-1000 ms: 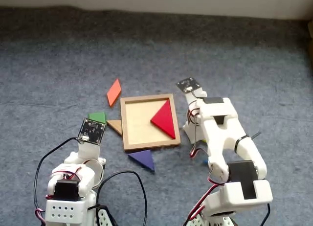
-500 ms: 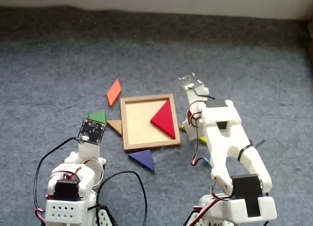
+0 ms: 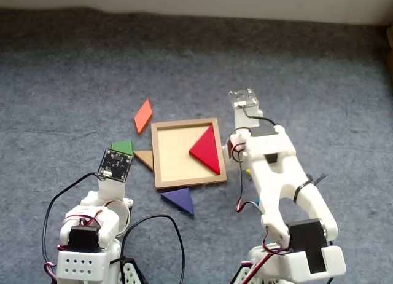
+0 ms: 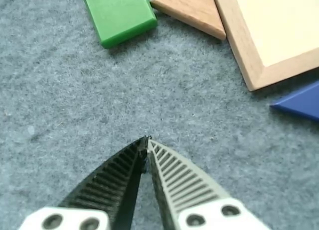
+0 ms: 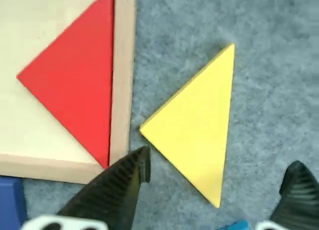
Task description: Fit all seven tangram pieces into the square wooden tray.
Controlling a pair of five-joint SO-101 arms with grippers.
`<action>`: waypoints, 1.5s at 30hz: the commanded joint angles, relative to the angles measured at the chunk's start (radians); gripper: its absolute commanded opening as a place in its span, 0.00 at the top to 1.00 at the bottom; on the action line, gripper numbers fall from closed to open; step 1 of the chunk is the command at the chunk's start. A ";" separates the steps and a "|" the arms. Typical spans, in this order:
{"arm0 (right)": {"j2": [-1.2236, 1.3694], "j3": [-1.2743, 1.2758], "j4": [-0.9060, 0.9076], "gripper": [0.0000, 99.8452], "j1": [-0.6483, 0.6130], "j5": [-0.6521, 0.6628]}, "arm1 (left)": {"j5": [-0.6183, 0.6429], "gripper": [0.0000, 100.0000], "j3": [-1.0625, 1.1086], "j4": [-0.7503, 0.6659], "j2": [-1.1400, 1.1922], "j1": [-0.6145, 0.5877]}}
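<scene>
Square wooden tray (image 3: 187, 181) lies flat; red triangle (image 3: 207, 150) sits inside against its right rim; orange parallelogram (image 3: 143, 115), green square (image 3: 122, 147) and tan triangle (image 3: 145, 158) lie outside left; blue triangle (image 3: 179, 200) near its front; yellow triangle (image 5: 197, 130) just beside its right rim.

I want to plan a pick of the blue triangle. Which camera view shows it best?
The high view: the blue triangle lies whole and uncovered on the carpet by the near edge of the wooden tray. The left wrist view catches one pointed end at the picture's border; the right wrist view, a small corner.
</scene>
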 commanded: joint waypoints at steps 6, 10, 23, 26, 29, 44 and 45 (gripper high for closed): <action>-0.002 -0.051 -0.070 0.61 -0.030 -0.012 | 0.008 1.00 0.019 0.008 -0.028 -0.004; 0.125 -0.139 -0.065 0.61 -0.025 -0.012 | 0.008 1.00 0.019 0.008 -0.028 -0.004; 0.260 -0.269 -0.004 0.69 -0.012 -0.003 | 0.008 1.00 0.019 0.008 -0.028 -0.004; 0.260 -0.269 -0.004 0.79 0.024 -0.003 | 0.008 1.00 0.019 0.008 -0.028 -0.004; 0.260 -0.271 0.001 0.84 0.059 -0.003 | 0.008 1.00 0.019 0.008 -0.028 -0.004; 0.242 -0.317 0.154 0.79 0.077 -0.005 | 0.008 1.00 0.019 0.008 -0.028 -0.004; 0.232 -0.341 0.168 0.75 0.071 -0.005 | 0.008 1.00 0.019 0.008 -0.028 -0.004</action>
